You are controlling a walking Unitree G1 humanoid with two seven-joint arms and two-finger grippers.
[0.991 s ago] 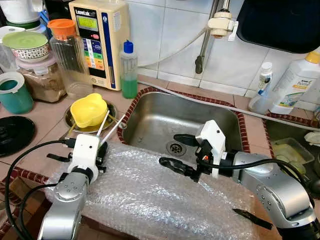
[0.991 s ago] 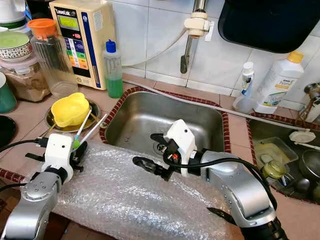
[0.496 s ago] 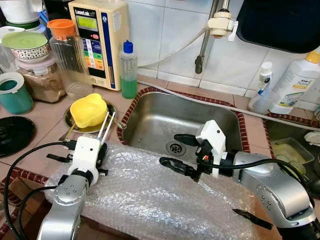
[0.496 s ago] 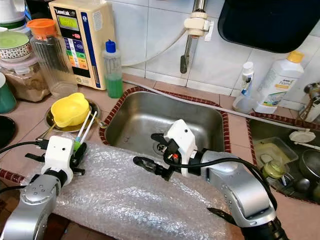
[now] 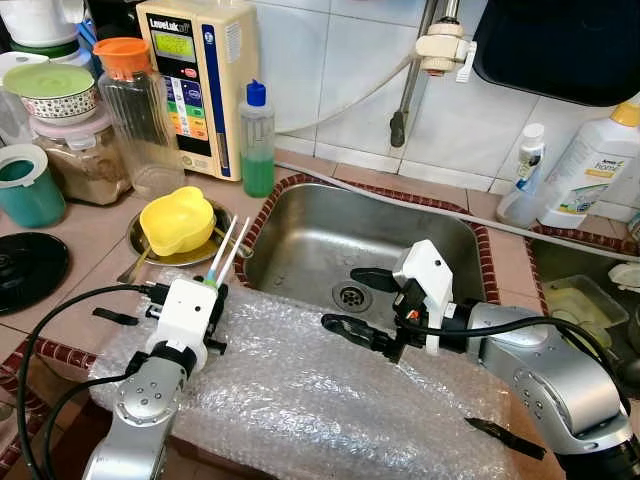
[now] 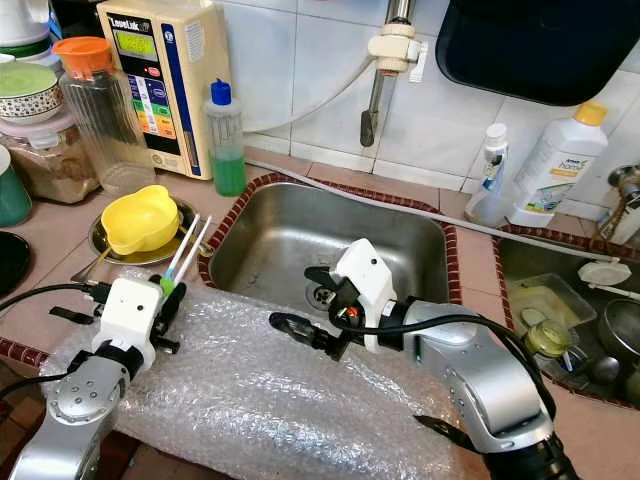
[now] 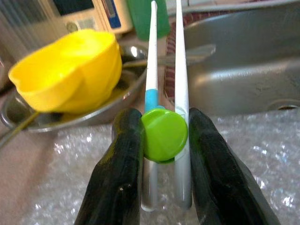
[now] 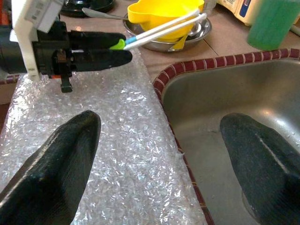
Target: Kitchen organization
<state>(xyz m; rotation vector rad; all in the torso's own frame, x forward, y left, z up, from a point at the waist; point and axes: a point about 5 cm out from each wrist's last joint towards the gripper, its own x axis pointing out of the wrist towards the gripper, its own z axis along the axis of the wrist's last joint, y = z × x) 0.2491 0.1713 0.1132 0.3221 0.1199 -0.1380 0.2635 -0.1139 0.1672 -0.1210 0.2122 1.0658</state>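
Bubble-wrap sheet [image 5: 300, 390] spread at the steel sink's [image 5: 320, 235] front rim, left gripper [image 5: 212, 290] above it clamping white chopsticks with a green cap [image 7: 164, 133], right gripper [image 5: 352, 302] spread wide, holding nothing, over the sink edge, yellow plastic bowl [image 5: 178, 220] beyond, left of the sink.

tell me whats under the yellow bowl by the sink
The yellow bowl sits in a shallow metal dish on the counter. A utensil handle pokes out from beneath it; the utensil's other end is covered by the bowl.
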